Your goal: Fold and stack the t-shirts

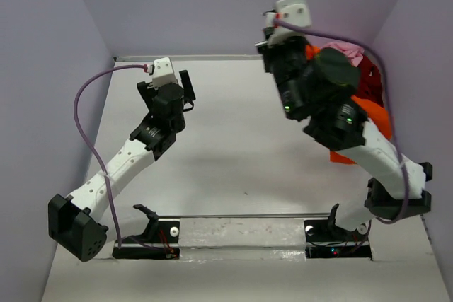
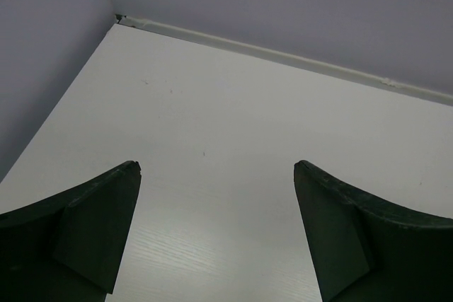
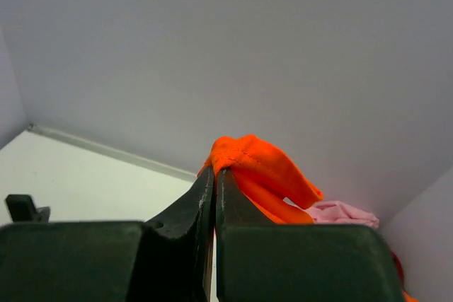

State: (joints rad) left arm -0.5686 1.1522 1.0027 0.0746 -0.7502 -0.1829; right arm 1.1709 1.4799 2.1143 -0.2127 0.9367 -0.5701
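The right fingers [image 3: 185, 206] are clenched on a bunched fold of the orange t-shirt [image 3: 258, 164], holding it up in the air near the middle of the far side. The rest of that shirt trails down under the arm to the heap on the right side of the bench [image 1: 233, 139]. The pink t-shirt [image 3: 340, 212] and the dark red t-shirt [image 1: 367, 83] lie in the same heap, touching the orange one. The left fingers [image 2: 106, 203] are spread wide with nothing between them and hover over bare bench on the left. The step in hand looks like drawing the orange shirt out of the heap so that it can be laid flat. To do that well, the right arm probably needs to rise until the cloth hangs free of the other two shirts, then travel slowly toward the middle of the bench. A quick pull could drag the pink shirt along or slip the small pinch of cloth. The left fingers would best take a hanging edge or shoulder well apart from the right grip, so the shirt spreads rather than landing crumpled.
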